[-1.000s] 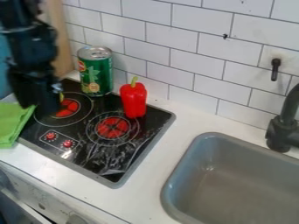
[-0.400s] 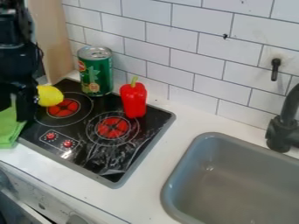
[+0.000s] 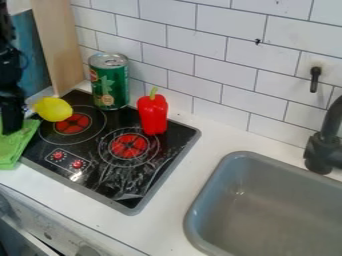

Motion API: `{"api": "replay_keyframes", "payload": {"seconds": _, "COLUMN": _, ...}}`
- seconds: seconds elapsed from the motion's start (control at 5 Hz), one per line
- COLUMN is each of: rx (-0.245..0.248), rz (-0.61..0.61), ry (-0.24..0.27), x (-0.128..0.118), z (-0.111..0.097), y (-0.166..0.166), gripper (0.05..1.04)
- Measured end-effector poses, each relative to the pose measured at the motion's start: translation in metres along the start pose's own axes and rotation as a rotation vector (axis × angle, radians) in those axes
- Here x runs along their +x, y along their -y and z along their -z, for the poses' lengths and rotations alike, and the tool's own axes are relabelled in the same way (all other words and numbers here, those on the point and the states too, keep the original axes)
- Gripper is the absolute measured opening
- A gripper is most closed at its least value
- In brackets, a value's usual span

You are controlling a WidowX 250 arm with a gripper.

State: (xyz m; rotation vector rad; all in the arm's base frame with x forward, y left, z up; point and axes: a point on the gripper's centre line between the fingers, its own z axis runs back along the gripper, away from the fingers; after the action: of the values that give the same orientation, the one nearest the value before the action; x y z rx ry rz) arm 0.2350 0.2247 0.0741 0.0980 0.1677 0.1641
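The smooth, oval yellow lemon [image 3: 54, 109] near the black hand [image 3: 11, 131], whose opening I cannot tell, seems light, best gripped mid-body.

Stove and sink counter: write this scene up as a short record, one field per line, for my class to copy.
Hand: black hand, at the view's left edge
Nearest it: yellow lemon and green cloth
Lemon's place: stovetop's left side, partly over a red burner
Can: green can, upright at the back
Pepper: red pepper, stem up, right of the can
Sink: grey sink, right of the stovetop
Tap: black tap
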Motion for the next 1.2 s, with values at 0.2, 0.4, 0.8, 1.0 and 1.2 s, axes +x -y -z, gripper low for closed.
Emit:
{"api": "replay_keyframes", "payload": {"seconds": 0.2, "rx": -0.011, "rz": -0.034, "ry": -0.044, "x": -0.004, "z": 0.012, "y": -0.013, "gripper": 1.001}}
{"api": "replay_keyframes", "payload": {"seconds": 0.4, "rx": 0.013, "rz": -0.052, "ry": -0.064, "x": -0.007, "z": 0.020, "y": -0.016, "gripper": 1.001}}
{"api": "replay_keyframes", "payload": {"seconds": 0.8, "rx": -0.025, "rz": -0.074, "ry": -0.035, "x": 0.001, "z": 0.043, "y": -0.024, "gripper": 1.001}}
{"api": "replay_keyframes", "payload": {"seconds": 1.0, "rx": -0.044, "rz": -0.080, "ry": 0.033, "x": 0.002, "z": 0.044, "y": -0.016, "gripper": 1.001}}
{"api": "replay_keyframes", "payload": {"seconds": 1.2, "rx": -0.172, "rz": 0.039, "ry": 0.066, "x": 0.005, "z": 0.040, "y": 0.028, "gripper": 1.001}}
